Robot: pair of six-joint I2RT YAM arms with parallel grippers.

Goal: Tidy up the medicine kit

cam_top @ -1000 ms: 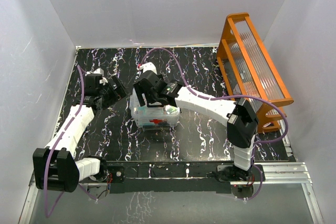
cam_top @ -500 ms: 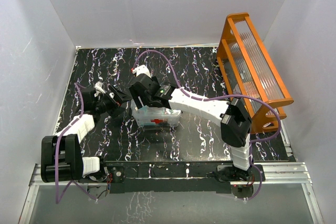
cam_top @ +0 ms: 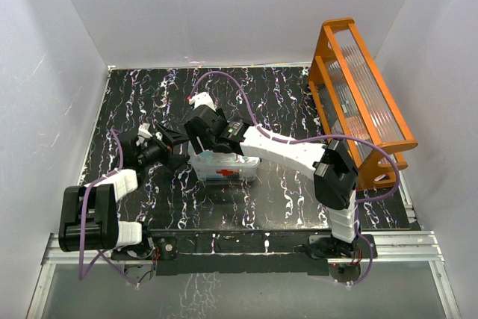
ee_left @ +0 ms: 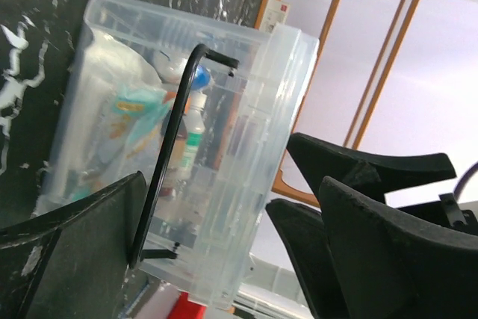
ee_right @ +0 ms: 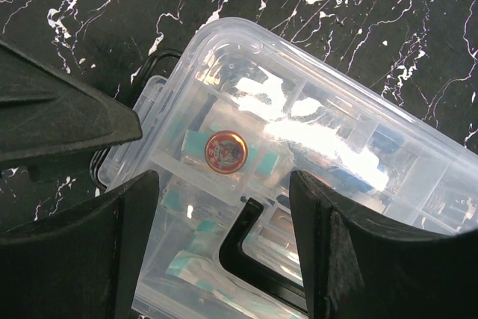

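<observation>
Seemingly near done: medicine kit (cam_top: 224,168) packed, lid (ee_right: 314,132) on; right pincer (ee_right: 224,184) spread over the handle (ee_right: 254,252), left pincer (cam_top: 173,147) spread wide beside the kit; latching maybe outstanding.

Black marbled tbl (cam_top: 284,102): med kit (cam_top: 224,169) mid, orange rack (cam_top: 358,102) far R.

right gripper (ee_right: 224,184) — jaws apart | over clear lid (ee_right: 314,132) | black handle (ee_right: 237,248) between
</observation>
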